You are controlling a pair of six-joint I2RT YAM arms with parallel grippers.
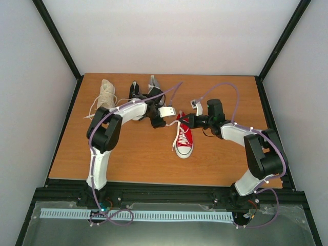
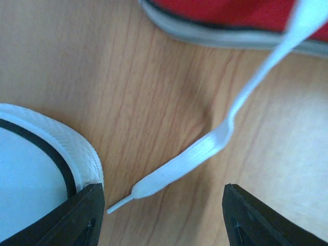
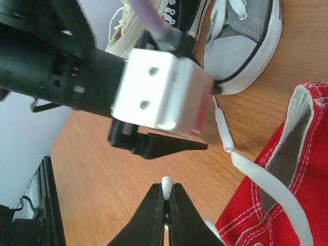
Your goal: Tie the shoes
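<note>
Your left hand (image 2: 163,197) is open, down by the table (image 2: 128,77). The loose lace (image 2: 179,164) of the red shoe (image 1: 183,139) lies right between its fingers (image 2: 77,218). It runs on a slant, with its tip close to one finger and the rest going off to the shoe. So the left hand is the nearer one for this lace.

Your right hand (image 3: 166,197) is pinched tight on the other lace end (image 3: 166,182).

The red shoe sits near the middle of the table. The other three shoes (image 1: 134,90) are by the far edge.

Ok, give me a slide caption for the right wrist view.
Right gripper pinches a white lace tip beside the red shoe.
</note>
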